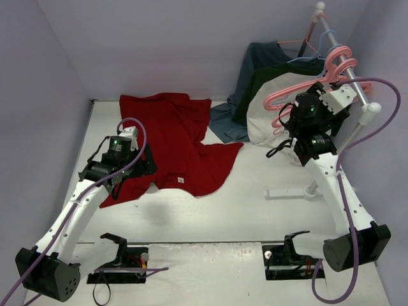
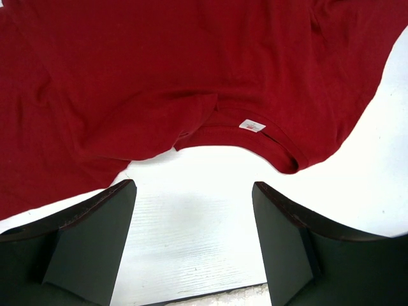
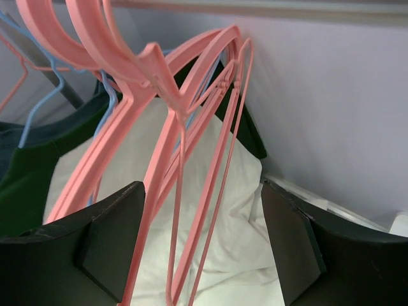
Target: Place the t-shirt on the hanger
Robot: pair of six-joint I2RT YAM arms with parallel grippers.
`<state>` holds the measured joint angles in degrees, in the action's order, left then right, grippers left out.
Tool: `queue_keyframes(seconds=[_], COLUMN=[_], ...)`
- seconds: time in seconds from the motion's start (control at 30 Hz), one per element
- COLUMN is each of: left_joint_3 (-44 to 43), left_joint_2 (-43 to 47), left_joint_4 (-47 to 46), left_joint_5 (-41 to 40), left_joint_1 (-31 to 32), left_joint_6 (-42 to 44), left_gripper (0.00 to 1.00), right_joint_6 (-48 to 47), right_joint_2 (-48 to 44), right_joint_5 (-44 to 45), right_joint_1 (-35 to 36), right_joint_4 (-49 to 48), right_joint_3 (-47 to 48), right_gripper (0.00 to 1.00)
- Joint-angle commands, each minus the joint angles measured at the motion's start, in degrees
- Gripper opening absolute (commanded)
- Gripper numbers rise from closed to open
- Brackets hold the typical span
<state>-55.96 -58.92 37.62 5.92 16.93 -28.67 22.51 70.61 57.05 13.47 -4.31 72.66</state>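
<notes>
The left claw [image 2: 193, 188] hangs open over bare table [image 1: 242, 210], just near of the t-shirt [image 1: 172, 134], holding nothing. The shirt lies crumpled on the left half of the table, deep red, with its collar and small white label [image 2: 252, 125] facing the claw. At the far right, the right claw [image 3: 202, 188] is also open, its fingers on either side of a bunch of pink hangers [image 3: 172, 146] on the rail [image 1: 347, 70]. Fetching a hanger seems to be the step in hand. Next it must close on one hanger only and unhook it cleanly.
</notes>
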Motion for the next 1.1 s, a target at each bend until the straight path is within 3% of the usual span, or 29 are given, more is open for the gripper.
queue_keyframes(seconds=[0.0, 0.53, 0.83, 1.0, 1.07], left_joint_3=[-2.33, -1.52, -1.89, -2.25, -2.61], left_joint_2=[1.61, 2.75, 1.31, 0.73, 0.3], left_joint_4=[-0.71, -0.81, -0.82, -0.96, -0.88], left_joint_5=[1.35, 0.86, 0.5, 0.49, 0.35], left_joint_1=[0.39, 0.47, 0.47, 0.47, 0.47], left_joint_6=[0.42, 0.37, 1.08, 1.26, 1.48], left_gripper=[0.7, 0.7, 0.7, 0.7, 0.7], right_joint_6=[2.66, 3.06, 2.65, 2.35, 0.85], right_joint_2=[1.97, 6.66, 9.18, 9.87, 9.51], right_joint_5=[-1.48, -4.45, -4.5, -4.74, -4.6], right_joint_1=[-1.81, -4.43, -5.38, -5.37, -5.08], right_joint_4=[-1.78, -1.05, -1.06, -1.21, -1.28], right_joint_3=[2.37, 2.83, 3.64, 4.18, 4.68], right_gripper=[0.69, 0.58, 0.58, 0.39, 0.2])
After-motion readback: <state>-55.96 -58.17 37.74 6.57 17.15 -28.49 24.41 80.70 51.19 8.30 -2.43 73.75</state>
